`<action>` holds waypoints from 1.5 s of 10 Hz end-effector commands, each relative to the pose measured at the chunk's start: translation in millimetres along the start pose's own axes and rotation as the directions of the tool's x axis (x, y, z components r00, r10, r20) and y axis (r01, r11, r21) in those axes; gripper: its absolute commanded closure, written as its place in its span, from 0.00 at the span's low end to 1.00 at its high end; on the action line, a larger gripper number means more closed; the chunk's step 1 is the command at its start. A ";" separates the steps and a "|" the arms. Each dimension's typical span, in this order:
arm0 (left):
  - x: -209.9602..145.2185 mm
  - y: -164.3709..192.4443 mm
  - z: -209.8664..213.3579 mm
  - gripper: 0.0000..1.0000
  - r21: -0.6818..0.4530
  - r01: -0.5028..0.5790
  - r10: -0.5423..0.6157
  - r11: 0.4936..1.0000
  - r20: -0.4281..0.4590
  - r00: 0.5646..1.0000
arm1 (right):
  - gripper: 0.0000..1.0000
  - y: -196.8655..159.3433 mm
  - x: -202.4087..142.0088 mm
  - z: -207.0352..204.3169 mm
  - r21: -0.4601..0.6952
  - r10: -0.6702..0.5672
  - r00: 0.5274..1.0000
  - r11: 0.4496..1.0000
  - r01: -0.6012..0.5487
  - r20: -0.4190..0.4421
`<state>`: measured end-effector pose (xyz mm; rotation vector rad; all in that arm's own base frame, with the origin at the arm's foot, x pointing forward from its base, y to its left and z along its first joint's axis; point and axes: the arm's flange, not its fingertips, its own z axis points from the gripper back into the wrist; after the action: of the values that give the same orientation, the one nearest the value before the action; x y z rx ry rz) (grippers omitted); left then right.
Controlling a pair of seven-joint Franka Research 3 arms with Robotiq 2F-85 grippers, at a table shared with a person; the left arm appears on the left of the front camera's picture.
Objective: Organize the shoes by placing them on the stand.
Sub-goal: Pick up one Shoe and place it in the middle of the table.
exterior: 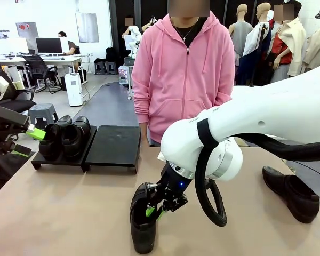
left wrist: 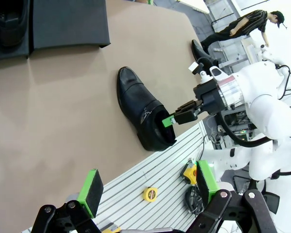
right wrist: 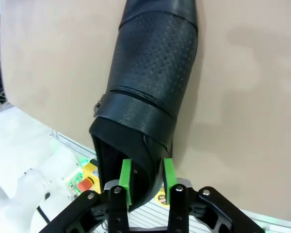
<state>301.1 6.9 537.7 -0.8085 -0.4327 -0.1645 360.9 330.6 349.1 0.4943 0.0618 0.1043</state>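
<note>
1. An open office room, with monitors and chairs at the far left. A person [exterior: 184, 69] in a pink hoodie stands behind the tan desk [exterior: 69, 213].
2. Far left: the left jaws, with green pads [exterior: 36, 133], gape wide and hold nothing. They hover high up, well short of a pair [exterior: 66, 136] of shoes on the left half of the stand [exterior: 114, 144]. The stand's right half is bare.
3. Middle, by the robot's edge: the near shoe [exterior: 143, 229] lies on the desk. Its long axis runs near-to-far, heel toward the robot and toe toward the person.
4. The right jaws straddle its heel collar, one pad inside and one outside, only narrowly parted. I cannot tell whether they pinch the leather.
5. The right arm [exterior: 266, 114] is much the nearer to this shoe. The bare half of the stand lies farther off and to the left, well apart, so the carry likely goes that way.
6. Right: a fourth shoe [exterior: 290, 194] lies on the desk, well apart.
7. Grey print on the right arm is too small to read. No brand shows on the shoes.
</note>
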 end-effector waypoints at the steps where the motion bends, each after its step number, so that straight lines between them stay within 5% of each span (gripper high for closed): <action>1: -0.4 -0.4 1.0 0.00 -0.009 -0.008 0.008 1.000 0.000 1.000 | 0.00 -9.3 -12.2 39.8 0.020 -0.025 0.998 1.000 0.024 0.050; 3: -0.4 -0.4 1.0 0.00 -0.009 -0.008 0.008 1.000 0.000 1.000 | 0.00 -33.3 -34.6 111.1 0.076 -0.019 0.999 0.997 0.016 0.043; 6: -0.4 -0.4 1.0 0.00 -0.009 -0.008 0.008 1.000 0.000 1.000 | 0.00 -125.3 -67.1 222.9 0.091 -0.023 0.999 0.996 0.020 0.031; 9: -0.4 -0.4 1.0 0.00 -0.009 -0.008 0.008 1.000 0.000 1.000 | 0.00 -232.0 -106.3 316.9 0.279 -0.163 0.967 0.955 0.104 0.196; 12: -0.4 -0.4 1.0 0.00 -0.009 -0.008 0.008 1.000 0.000 1.000 | 0.00 -297.7 -126.6 343.9 0.443 -0.287 0.933 0.881 0.168 0.218; 13: -0.4 -0.4 1.0 0.00 -0.009 -0.008 0.008 1.000 0.000 1.000 | 0.00 -274.2 -131.8 340.7 0.336 -0.248 0.941 0.928 0.163 0.231; 15: -0.4 -0.4 1.0 0.00 -0.009 -0.008 0.008 1.000 0.000 1.000 | 0.00 -274.2 -131.8 340.7 0.336 -0.248 0.941 0.928 0.163 0.231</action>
<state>301.1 7.1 537.7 -0.8081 -0.4329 -0.1639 283.2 -90.7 519.3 0.8169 -0.1307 -0.2053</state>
